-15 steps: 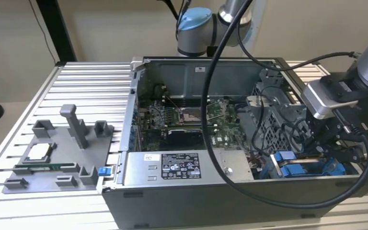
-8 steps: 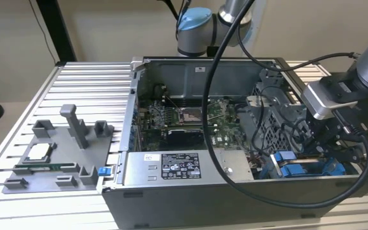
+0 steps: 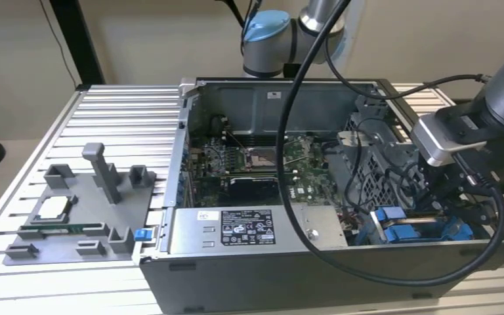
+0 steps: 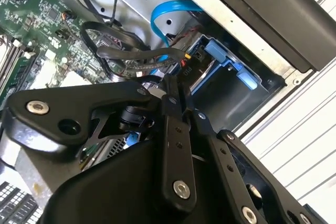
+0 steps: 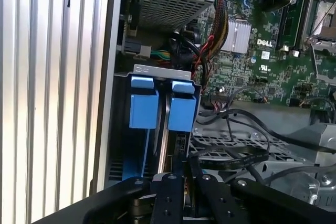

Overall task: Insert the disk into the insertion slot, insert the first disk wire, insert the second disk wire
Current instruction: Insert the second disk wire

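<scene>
The insertion slot (image 5: 157, 70) is a grey metal bay in the case's front corner, seen as blue rails (image 3: 409, 230) in the exterior view. The disk (image 5: 164, 129) sits edge-on inside it, held by its blue frame tabs (image 5: 144, 109). My gripper (image 5: 184, 167) hangs just over the bay's open end, its black fingers (image 4: 170, 129) drawn together. A flat black disk wire (image 5: 247, 155) curves in to the fingertips, and its end seems pinched there (image 4: 174, 85). A blue wire (image 4: 168, 17) loops beside the blue frame (image 4: 226, 64).
The open case (image 3: 261, 275) lies on a slatted aluminium table (image 3: 112, 111). The green motherboard (image 3: 252, 164), the grey power-supply box (image 3: 234, 230) and loose cable bundles (image 5: 210, 40) crowd the bay. A grey fixture plate (image 3: 86, 210) with posts lies at the exterior view's left.
</scene>
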Controlling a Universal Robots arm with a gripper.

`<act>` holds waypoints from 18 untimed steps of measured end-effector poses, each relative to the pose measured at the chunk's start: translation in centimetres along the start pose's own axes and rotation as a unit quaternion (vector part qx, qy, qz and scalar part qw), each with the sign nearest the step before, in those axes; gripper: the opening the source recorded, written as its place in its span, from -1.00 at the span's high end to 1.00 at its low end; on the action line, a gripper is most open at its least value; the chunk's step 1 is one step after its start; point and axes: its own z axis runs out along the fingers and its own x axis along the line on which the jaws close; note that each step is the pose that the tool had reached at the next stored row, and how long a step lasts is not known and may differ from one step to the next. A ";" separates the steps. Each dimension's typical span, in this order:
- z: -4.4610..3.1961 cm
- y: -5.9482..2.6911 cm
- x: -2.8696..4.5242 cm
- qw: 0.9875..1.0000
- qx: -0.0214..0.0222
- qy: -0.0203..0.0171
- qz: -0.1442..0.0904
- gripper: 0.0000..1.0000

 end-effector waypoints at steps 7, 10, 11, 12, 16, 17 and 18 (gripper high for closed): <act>0.70 0.07 0.13 1.000 0.002 0.002 0.000 1.00; 1.05 0.08 0.12 1.000 0.003 0.003 -0.001 1.00; 1.09 0.09 0.10 1.000 0.003 0.005 -0.001 1.00; 1.06 0.08 0.04 1.000 0.003 0.006 -0.001 1.00; 0.14 -0.02 -0.21 1.000 0.004 0.005 -0.001 1.00; 0.06 -0.03 -0.19 1.000 0.003 0.006 -0.001 1.00; 0.02 -0.02 -0.18 1.000 0.003 0.006 -0.001 1.00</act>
